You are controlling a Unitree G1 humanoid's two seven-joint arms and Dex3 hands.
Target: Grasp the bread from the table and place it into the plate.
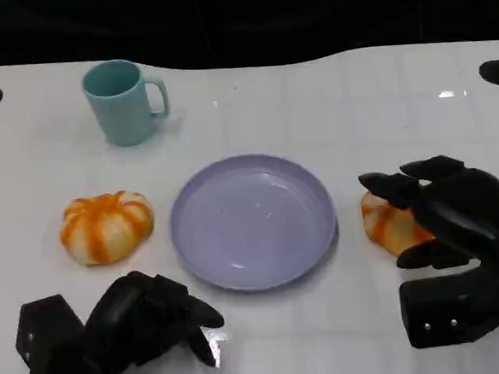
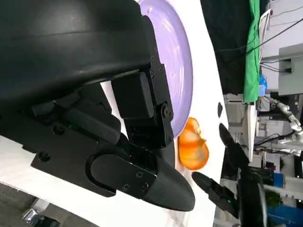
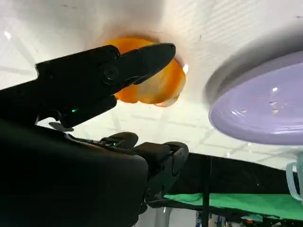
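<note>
The right hand (image 1: 444,216) is reaching over the bread (image 1: 389,224) lying on the bench (image 1: 329,104) just right of the plate (image 1: 252,221), its fingers spread around the loaf and not yet closed. The grasp step is under way, I judge; next the fingers need closing on the loaf before lifting it across to the plate. The left hand (image 1: 147,318) is resting low, fingers curled, holding nothing.

Teal mug (image 1: 124,102), white table (image 1: 329,104)

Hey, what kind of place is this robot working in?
Probably a robotics lab or test room, not a kitchen. A plain white table holds a lavender round plate and orange-striped bread rolls as props, with a green cloth backdrop and cabled equipment behind.
</note>
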